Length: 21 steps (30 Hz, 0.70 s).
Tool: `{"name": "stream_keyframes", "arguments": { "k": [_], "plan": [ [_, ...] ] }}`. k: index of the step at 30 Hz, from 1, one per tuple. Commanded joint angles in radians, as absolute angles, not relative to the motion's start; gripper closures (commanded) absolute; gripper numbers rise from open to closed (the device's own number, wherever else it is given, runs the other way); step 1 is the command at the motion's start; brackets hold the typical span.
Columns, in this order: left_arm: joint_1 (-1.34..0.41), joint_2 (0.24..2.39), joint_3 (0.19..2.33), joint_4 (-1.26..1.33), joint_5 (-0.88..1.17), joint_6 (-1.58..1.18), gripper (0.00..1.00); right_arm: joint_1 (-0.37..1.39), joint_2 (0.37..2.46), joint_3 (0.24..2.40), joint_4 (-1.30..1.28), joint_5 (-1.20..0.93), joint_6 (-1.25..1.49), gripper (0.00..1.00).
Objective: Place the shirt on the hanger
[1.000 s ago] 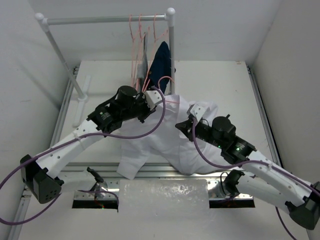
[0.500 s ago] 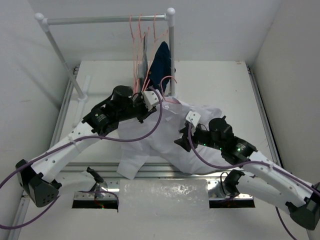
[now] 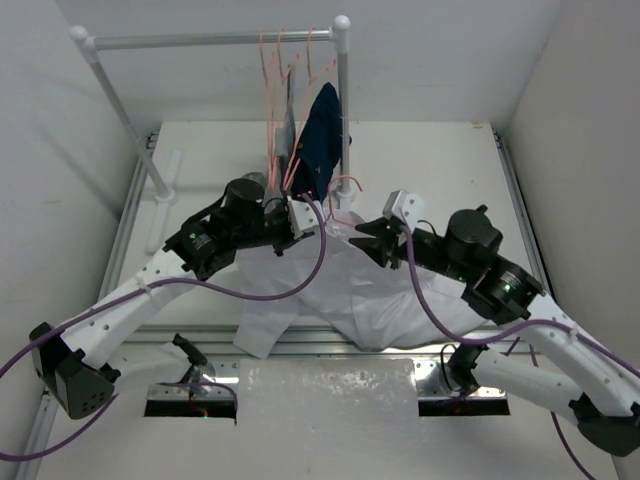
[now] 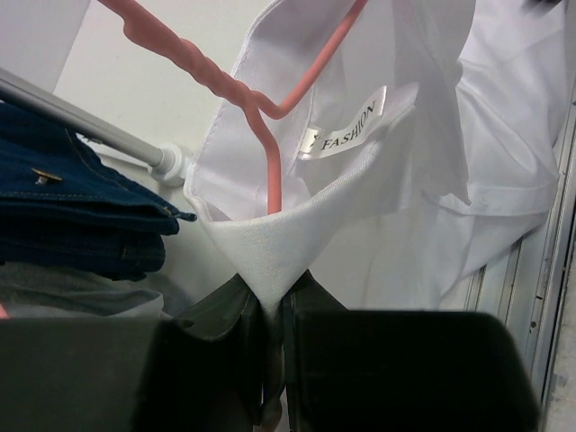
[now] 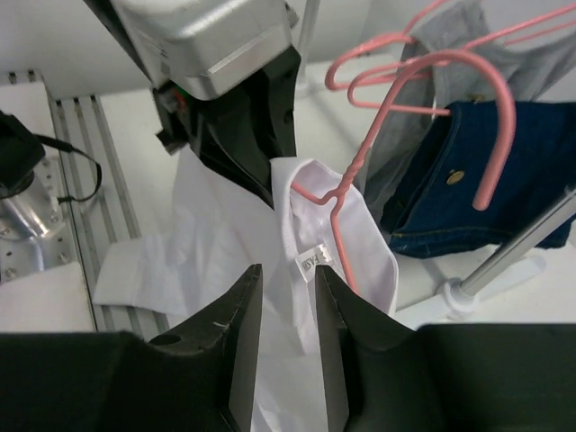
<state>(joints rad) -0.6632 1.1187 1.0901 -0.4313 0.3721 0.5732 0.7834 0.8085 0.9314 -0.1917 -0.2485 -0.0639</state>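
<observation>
The white shirt [image 3: 370, 295] lies spread over the table's front half, with its collar raised. My left gripper [image 3: 292, 218] is shut on the collar's tip [image 4: 268, 274] and holds it up. A salmon-pink hanger [image 4: 270, 157] sits inside the collar by the neck label [image 4: 346, 133], and its hook [image 3: 345, 185] sticks up. The right wrist view shows the hanger [image 5: 346, 184] in the collar of the shirt [image 5: 216, 234]. My right gripper [image 5: 286, 301] is open and empty, just in front of the collar; it also shows in the top view [image 3: 372, 236].
A white tube rail [image 3: 215, 40] stands at the back with several pink hangers, a navy-blue garment [image 3: 322, 140] and a grey garment [image 3: 288, 120]. The rail's right post [image 3: 343, 100] is just behind the collar. The navy garment [image 5: 477, 180] hangs close behind the collar.
My right arm has swung up and back, and its gripper now faces the collar from the right. My left gripper still holds the collar and has shifted slightly.
</observation>
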Motion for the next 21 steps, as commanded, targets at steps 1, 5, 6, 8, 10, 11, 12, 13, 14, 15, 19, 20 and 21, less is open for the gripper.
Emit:
{"name": "stream_keyframes", "arguments": {
  "k": [1, 5, 6, 8, 10, 11, 12, 13, 14, 15, 19, 20, 21],
  "plan": [
    [-0.655, 1.082, 1.092, -0.388, 0.416, 0.598, 1.0, 0.79, 0.883, 0.977, -0.204, -0.267, -0.109, 0.68],
    [-0.655, 1.068, 1.094, -0.394, 0.446, 0.592, 1.0, 0.79, 0.925, 0.97, -0.18, -0.275, -0.112, 0.67],
    [-0.655, 1.065, 1.095, -0.397, 0.454, 0.592, 1.0, 0.788, 0.931, 0.962, -0.169, -0.267, -0.11, 0.65],
    [-0.655, 1.055, 1.095, -0.411, 0.489, 0.597, 1.0, 0.785, 0.949, 0.959, -0.147, -0.256, -0.115, 0.63],
    [-0.655, 1.048, 1.094, -0.423, 0.515, 0.614, 1.0, 0.782, 0.963, 0.968, -0.146, -0.244, -0.121, 0.62],
    [-0.655, 1.045, 1.092, -0.434, 0.521, 0.62, 1.0, 0.782, 0.974, 0.976, -0.146, -0.245, -0.127, 0.62],
    [-0.655, 1.043, 1.089, -0.439, 0.522, 0.629, 1.0, 0.781, 0.979, 0.979, -0.147, -0.248, -0.129, 0.62],
    [-0.655, 1.04, 1.086, -0.442, 0.517, 0.633, 1.0, 0.782, 0.979, 0.982, -0.153, -0.264, -0.132, 0.62],
    [-0.655, 1.04, 1.078, -0.443, 0.514, 0.638, 1.0, 0.782, 0.979, 0.983, -0.153, -0.276, -0.138, 0.62],
    [-0.655, 1.039, 1.075, -0.443, 0.5, 0.641, 1.0, 0.781, 0.971, 0.983, -0.153, -0.288, -0.141, 0.62],
    [-0.655, 1.042, 1.068, -0.442, 0.492, 0.643, 1.0, 0.782, 0.91, 0.977, -0.166, -0.298, -0.161, 0.62],
    [-0.655, 1.042, 1.069, -0.442, 0.494, 0.643, 1.0, 0.781, 0.893, 0.962, -0.16, -0.288, -0.163, 0.61],
    [-0.655, 1.042, 1.069, -0.443, 0.498, 0.643, 1.0, 0.781, 0.859, 0.956, -0.152, -0.281, -0.164, 0.6]
  ]
}}
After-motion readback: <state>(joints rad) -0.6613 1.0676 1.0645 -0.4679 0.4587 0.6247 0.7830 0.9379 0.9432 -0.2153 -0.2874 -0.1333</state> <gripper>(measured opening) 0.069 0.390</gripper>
